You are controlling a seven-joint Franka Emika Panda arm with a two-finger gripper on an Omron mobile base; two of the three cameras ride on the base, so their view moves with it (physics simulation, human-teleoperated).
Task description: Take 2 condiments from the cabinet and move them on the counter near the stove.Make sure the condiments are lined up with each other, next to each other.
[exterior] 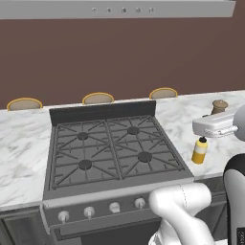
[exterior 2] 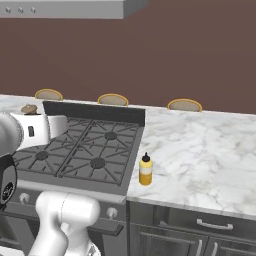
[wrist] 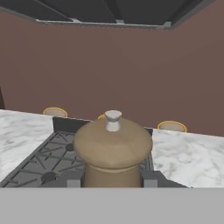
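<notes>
gripper (wrist: 112, 179): closed on the pepper mill (wrist: 113, 151), upright, carried in front of the stove (exterior: 112, 148) | yellow bottle (exterior 2: 145, 170): on the counter (exterior 2: 210, 150) just right of the stove | you must carry the mill right to set beside it

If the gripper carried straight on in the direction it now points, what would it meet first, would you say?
The gripper is shut on the pepper mill, so nothing lies nearer. Beyond it, the line seems to run over the stove toward the brown wall, though depth is unclear.
</notes>
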